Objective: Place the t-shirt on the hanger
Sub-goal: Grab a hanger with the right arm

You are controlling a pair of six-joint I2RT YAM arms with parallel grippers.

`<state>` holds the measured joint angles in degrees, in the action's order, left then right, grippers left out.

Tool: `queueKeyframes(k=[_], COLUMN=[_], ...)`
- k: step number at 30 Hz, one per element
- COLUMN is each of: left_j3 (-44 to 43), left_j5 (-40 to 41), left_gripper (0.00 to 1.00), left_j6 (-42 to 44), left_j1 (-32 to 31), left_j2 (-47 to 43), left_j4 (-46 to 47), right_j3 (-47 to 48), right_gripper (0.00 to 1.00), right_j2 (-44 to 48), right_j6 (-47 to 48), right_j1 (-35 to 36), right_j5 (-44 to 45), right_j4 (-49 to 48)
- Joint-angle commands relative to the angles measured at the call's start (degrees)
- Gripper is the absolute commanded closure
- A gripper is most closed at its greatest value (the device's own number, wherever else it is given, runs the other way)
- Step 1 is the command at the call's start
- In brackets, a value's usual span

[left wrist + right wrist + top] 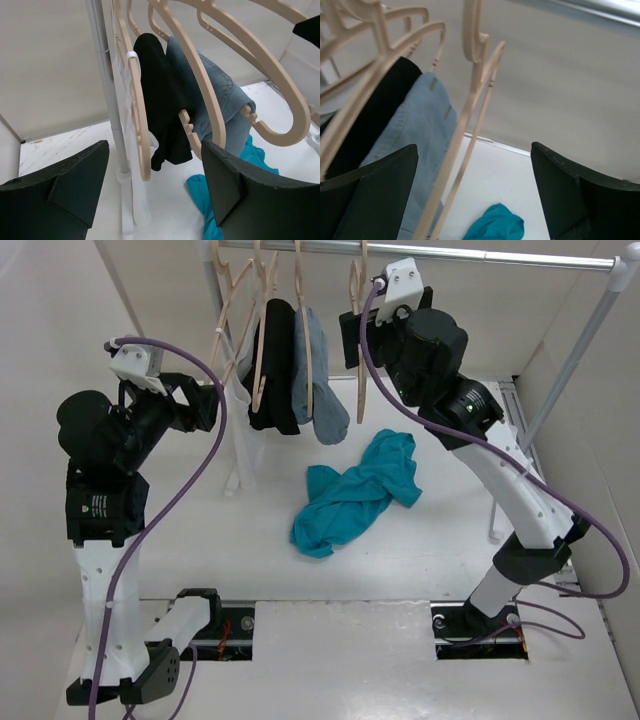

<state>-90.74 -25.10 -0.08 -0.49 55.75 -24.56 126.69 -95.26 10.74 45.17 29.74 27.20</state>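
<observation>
The teal t-shirt (355,495) lies crumpled on the white table; part of it shows in the left wrist view (200,192) and in the right wrist view (495,225). The bare beige hanger (359,340) hangs rightmost on the rail. My right gripper (350,338) is raised beside it and open. In the right wrist view the hanger's thin arm (470,115) runs, blurred, between the wide-apart fingers of the right gripper (474,162), touching neither. My left gripper (205,405) is open and empty, held up left of the hanging clothes (155,155).
A metal rail (430,252) crosses the back on white posts (575,345). On it hang a hanger with a white strappy garment, a black garment (272,365) and a grey-blue garment (322,390). The rack's left post (107,90) stands just ahead of the left gripper.
</observation>
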Motion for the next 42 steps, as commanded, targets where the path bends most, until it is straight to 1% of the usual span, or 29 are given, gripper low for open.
queueKeyframes(k=[1,4,5,8,9,11,12,14,15,18,19,21,23,24,26,27,30,31,33,34,37,40,41,42], left_j3=[0.04,0.56,0.56,1.09,1.09,1.09,1.09,1.09,1.09,1.62,2.14,2.67,2.67,2.67,2.67,2.67,3.29,3.29,3.29,3.29,3.82,5.05,5.83,5.84], left_j5=[0.76,1.98,1.99,1.99,1.99,1.99,1.99,1.99,1.99,1.99,1.99,1.99,1.99,1.99,1.99,1.38,-0.20,-0.91,-1.44,-2.14,-2.85,-5.21,-6.44,-6.97], left_gripper=[0.29,0.29,0.29,0.29,0.26,0.26,0.26,0.26,0.26,0.25,0.23,0.23,0.22,0.22,0.22,0.22,0.22,0.22,0.22,0.20,0.16,0.10,0.08,0.01], left_j6=[0.52,1.04,1.04,1.04,1.04,1.57,1.57,1.57,1.57,1.57,1.57,1.57,1.57,1.57,1.57,1.57,2.19,2.19,2.19,2.19,0.52,-2.72,-3.69,-4.83], left_j1=[-0.39,-0.39,-0.39,-0.39,-0.39,-0.39,-0.39,-0.39,-0.39,-0.39,-0.39,-0.39,-0.39,-0.39,-0.39,-0.39,-0.39,-0.39,-0.39,-0.39,-0.39,-0.39,-0.39,-0.39], left_j2=[-0.73,-1.25,-1.25,-1.25,-1.25,-1.25,-1.25,-1.78,-1.78,-1.78,-1.78,-1.78,-1.78,-1.78,-1.78,-1.78,-1.78,-1.78,-1.78,-1.78,-1.78,-1.78,-1.78,-1.78], left_j4=[1.18,1.18,1.18,1.18,1.18,1.18,1.18,0.65,0.65,0.65,1.17,1.18,1.18,1.18,1.70,1.70,1.70,1.70,2.23,2.23,4.06,6.00,7.32,7.85], right_j3=[0.40,-1.79,-2.32,-4.43,-4.96,-6.62,-7.16,-8.03,-8.74,-9.27,-9.27,-9.27,-9.27,-9.88,-10.41,-11.20,-14.27,-15.33,-17.88,-18.41,-19.90,-21.39,-22.01,-23.58], right_gripper=[0.02,0.06,0.12,0.17,0.21,0.32,0.48,0.60,0.68,0.76,0.83,0.93,1.00,1.00,1.00,1.00,1.00,1.00,1.00,1.00,1.00,1.00,1.00,1.00], right_j2=[0.17,-0.36,-0.36,-0.36,-0.36,-0.36,0.16,0.69,0.69,1.31,1.83,2.36,2.97,2.98,4.99,5.70,9.03,10.09,12.54,13.17,14.57,15.10,15.11,15.63], right_j6=[0.33,0.33,0.33,-0.19,-0.20,-0.80,-0.81,-0.81,-0.81,-0.81,-0.81,-0.81,-0.29,-0.28,-0.28,-0.28,0.24,0.24,0.24,1.03,3.40,4.11,4.11,4.11], right_j1=[-1.40,-1.93,-1.93,-2.45,-3.06,-3.07,-3.59,-3.60,-3.60,-4.12,-4.64,-4.65,-4.65,-5.26,-5.97,-6.66,-8.95,-10.17,-11.32,-11.85,-12.91,-15.10,-15.63,-16.85], right_j5=[4.98,3.76,3.05,1.82,1.12,1.11,0.59,0.59,0.59,0.42,0.41,-2.13,-3.18,-6.24,-9.68,-13.18,-20.13,-24.77,-28.31,-31.90,-35.09,-41.49,-46.04,-48.43], right_j4=[-0.04,-0.56,-0.57,-1.71,-2.32,-3.20,-3.21,-4.69,-4.70,-5.84,-5.84,-6.37,-6.98,-6.99,-7.69,-8.99,-11.81,-12.60,-13.23,-13.75,-12.01,-10.60,-10.59,-10.59])
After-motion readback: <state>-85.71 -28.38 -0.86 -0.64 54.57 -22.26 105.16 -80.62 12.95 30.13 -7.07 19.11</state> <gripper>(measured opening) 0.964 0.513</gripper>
